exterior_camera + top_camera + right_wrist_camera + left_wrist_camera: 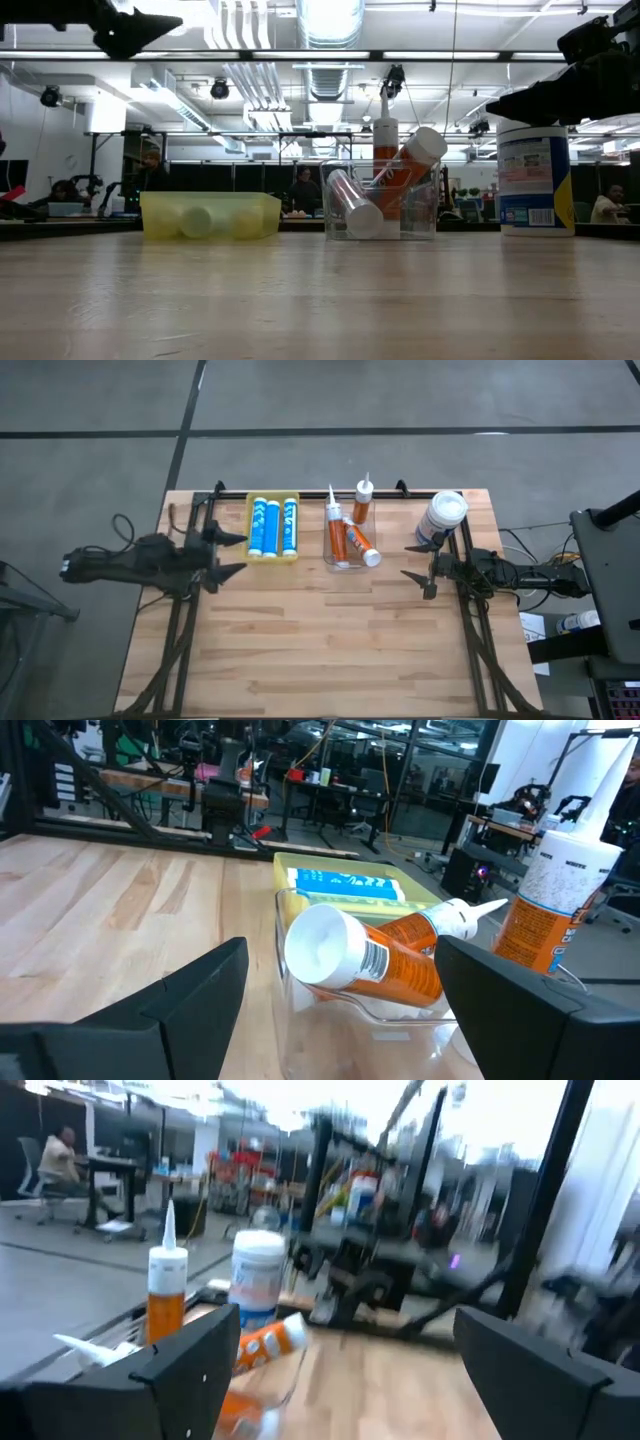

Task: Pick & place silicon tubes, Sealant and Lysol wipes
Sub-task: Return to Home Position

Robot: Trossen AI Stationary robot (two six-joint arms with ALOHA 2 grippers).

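**Retreat to home — both claws empty**

High view: the left gripper (238,554) sits just short of the yellow bin (250,528), jaws spread wide with nothing between them. Three blue tubes (272,527) lie side by side in that bin. The right gripper (410,562) faces in from the opposite side, equally agape and empty. It is near the clear bin (348,563) that holds orange tubes (358,543). The Lysol wipes (442,518) stand upright on the table (320,650) at the far right corner, in no bin, just beside the right gripper.

Low view: both arms ride high, well above the bins. The canister rises close under the right arm.

Left wrist view: fingers (190,1355) far apart and level, aimed across the table, no load.

Right wrist view: fingers (190,990) likewise wide, looking over the clear bin toward the yellow one.

Judgement: the step reads as a pull-back to rest. It is best done by drawing each arm straight rearward at its present height — no dip, no sideways swing. The right arm needs the most care, since a swing toward the far edge could clip the canister. Leaving the jaws wide seems fine, as nothing is carried.
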